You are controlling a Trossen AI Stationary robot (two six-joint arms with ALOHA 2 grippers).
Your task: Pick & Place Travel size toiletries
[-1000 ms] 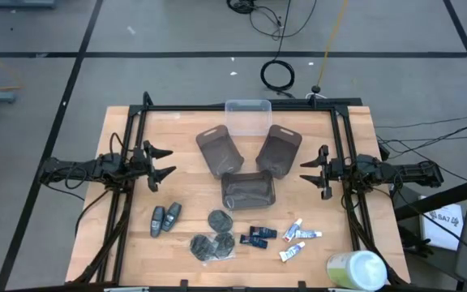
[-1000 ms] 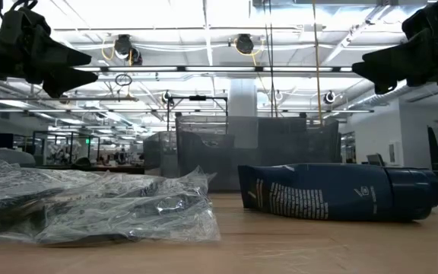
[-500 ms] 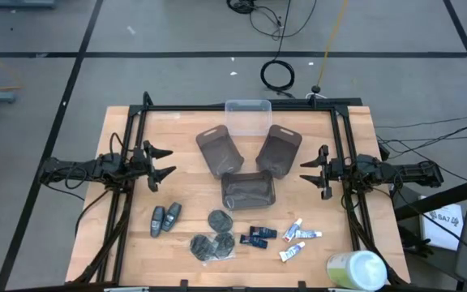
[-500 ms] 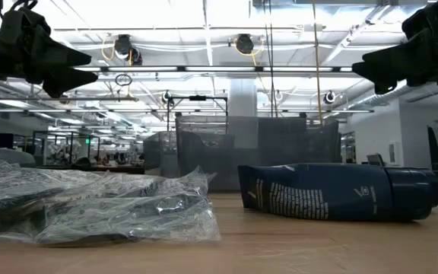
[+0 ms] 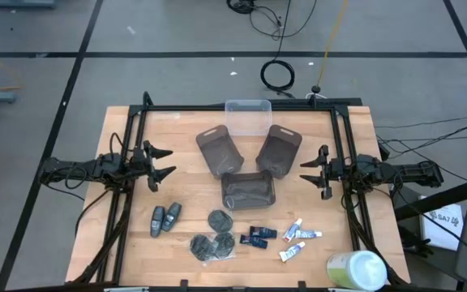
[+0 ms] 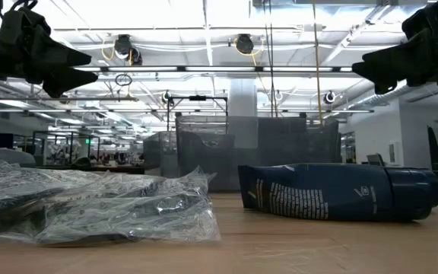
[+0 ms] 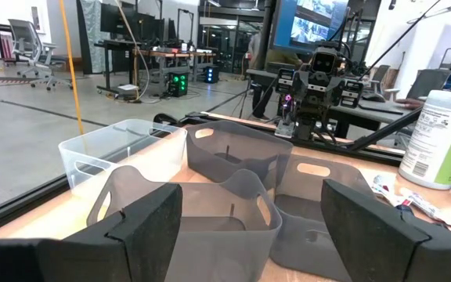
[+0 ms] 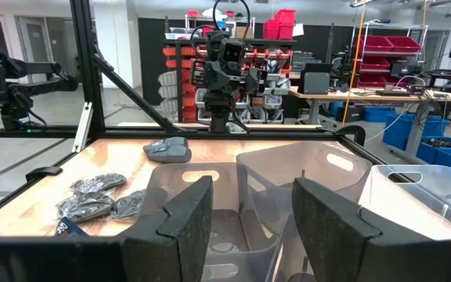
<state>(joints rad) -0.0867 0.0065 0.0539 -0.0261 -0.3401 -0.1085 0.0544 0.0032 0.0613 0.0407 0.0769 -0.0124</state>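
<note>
The travel size toiletries lie along the table's near half: two grey-blue oval sticks (image 5: 165, 217), dark-grey discs in clear wrap (image 5: 212, 243), dark-blue mini bottles (image 5: 258, 236) and white tubes (image 5: 298, 236). All rest flat on the wood. My left gripper (image 5: 162, 162) hovers open at the table's left side, pointing level toward the middle. My right gripper (image 5: 308, 172) hovers open at the right side, facing it. Both stand above the table, with nothing between the fingers. In the low view a blue bottle (image 6: 341, 192) lies on its side beside the wrapped discs (image 6: 90, 205).
Three smoky-grey trays (image 5: 219, 152) (image 5: 279, 150) (image 5: 248, 191) sit in the table's middle, with a clear tray (image 5: 247, 116) at the far edge. A big pale-green-and-white container (image 5: 355, 270) lies at the near right corner. A black frame (image 5: 136, 122) borders the table.
</note>
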